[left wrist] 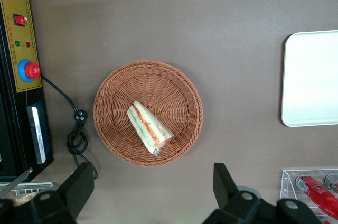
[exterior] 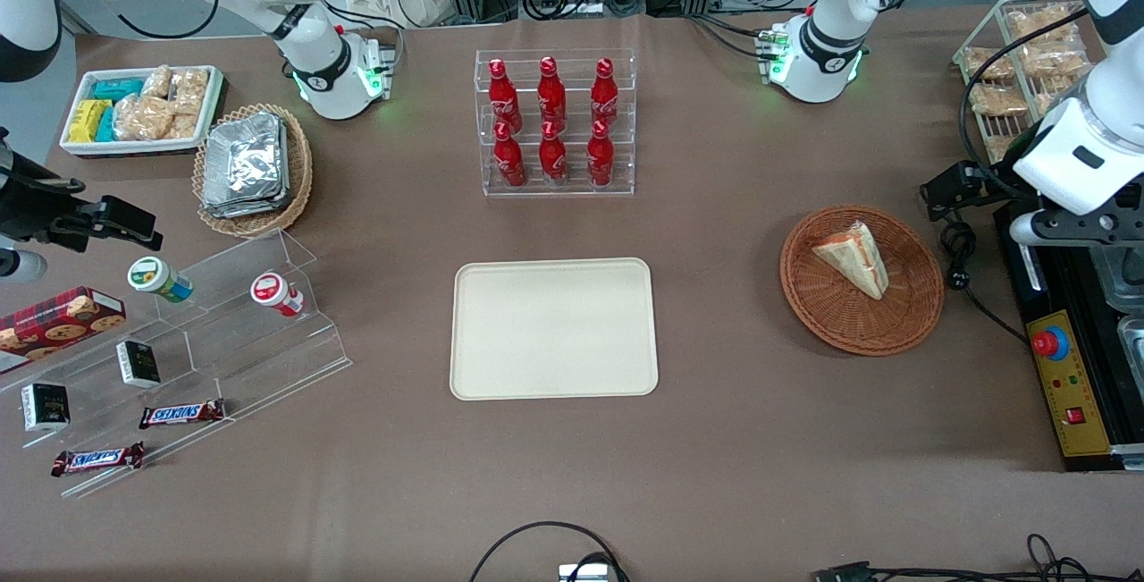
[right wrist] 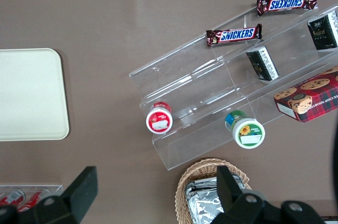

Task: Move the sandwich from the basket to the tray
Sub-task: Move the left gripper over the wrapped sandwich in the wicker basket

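Tool spread and high above the basket, nothing yet grasped.

The tool [left wrist: 150, 195] hung with its fingers [left wrist: 224, 182] wide apart, holding nothing, well above the worktop [exterior: 733, 439]. The sandwich [left wrist: 149, 127] lay on its side in the basket [left wrist: 179, 84], off-centre, pointing toward the rim. Its clear wrap looked slippery and the bread soft, so a shallow pinch might slide off, a hard one crush it. The light basket could drag along. The tray [exterior: 552, 328] sat well apart, toward the parked arm's end.

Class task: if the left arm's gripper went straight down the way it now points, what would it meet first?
Probably the round reddish-brown wicker basket holding the triangular wrapped sandwich; the open gripper hangs above, depth unclear.
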`<action>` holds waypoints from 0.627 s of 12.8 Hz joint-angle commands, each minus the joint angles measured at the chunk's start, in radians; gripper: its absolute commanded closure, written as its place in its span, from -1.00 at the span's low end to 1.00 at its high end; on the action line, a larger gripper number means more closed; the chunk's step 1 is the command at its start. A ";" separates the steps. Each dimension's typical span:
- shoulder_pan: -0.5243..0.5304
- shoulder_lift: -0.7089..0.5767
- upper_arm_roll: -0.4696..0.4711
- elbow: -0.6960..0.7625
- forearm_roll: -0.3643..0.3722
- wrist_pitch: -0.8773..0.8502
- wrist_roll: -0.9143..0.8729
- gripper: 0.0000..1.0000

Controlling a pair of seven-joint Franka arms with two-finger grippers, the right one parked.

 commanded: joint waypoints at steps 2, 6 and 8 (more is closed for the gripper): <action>-0.005 -0.002 0.000 -0.004 0.004 -0.001 -0.023 -1.00; -0.015 -0.016 -0.001 -0.074 0.004 -0.037 -0.076 -1.00; -0.035 -0.063 -0.001 -0.169 0.005 0.020 -0.154 -1.00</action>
